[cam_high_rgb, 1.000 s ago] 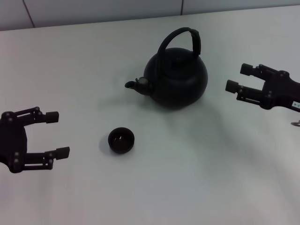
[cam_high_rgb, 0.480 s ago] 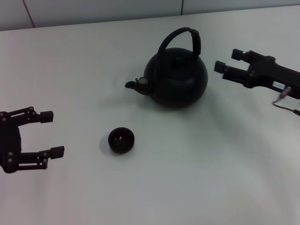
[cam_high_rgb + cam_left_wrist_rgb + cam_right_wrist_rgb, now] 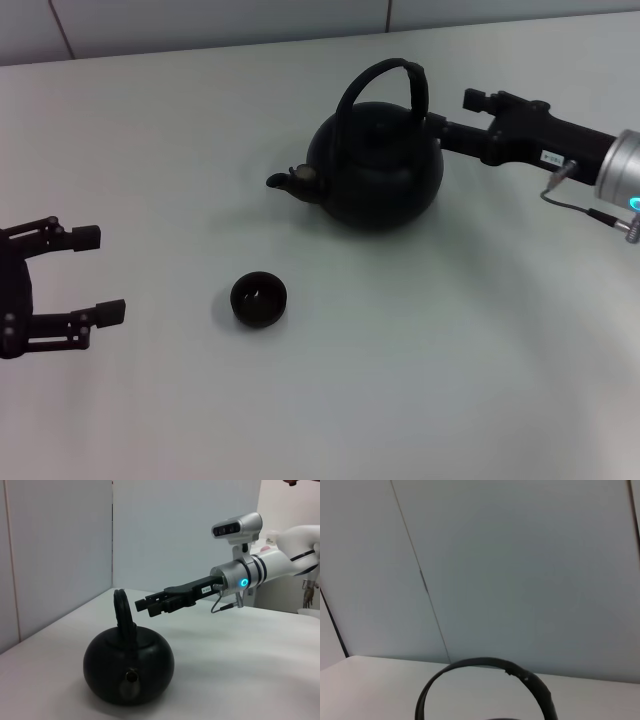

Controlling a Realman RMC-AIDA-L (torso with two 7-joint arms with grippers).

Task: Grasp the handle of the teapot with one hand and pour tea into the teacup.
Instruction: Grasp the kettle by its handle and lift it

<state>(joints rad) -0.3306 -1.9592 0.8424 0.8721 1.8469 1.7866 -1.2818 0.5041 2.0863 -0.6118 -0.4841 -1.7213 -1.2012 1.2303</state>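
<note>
The black teapot (image 3: pixel 375 165) stands on the white table, its spout (image 3: pixel 285 180) pointing toward my left side. Its arched handle (image 3: pixel 388 72) stands upright and also shows in the right wrist view as the handle (image 3: pixel 485 666). The small black teacup (image 3: pixel 259 299) sits in front of the spout. My right gripper (image 3: pixel 455 115) is open, level with the handle's thick side and close beside it, with nothing between its fingers. The left wrist view shows the right gripper (image 3: pixel 149 606) just short of the handle (image 3: pixel 123 611). My left gripper (image 3: pixel 100 274) hovers open at the far left. The tea is hidden.
The white table (image 3: pixel 420 340) ends at a pale panelled wall (image 3: pixel 200 20) behind the teapot. A thin cable (image 3: pixel 590 212) hangs from my right wrist.
My right gripper has travelled left and forward from the table's right side to the teapot's handle. My left gripper has drawn back toward the left edge.
</note>
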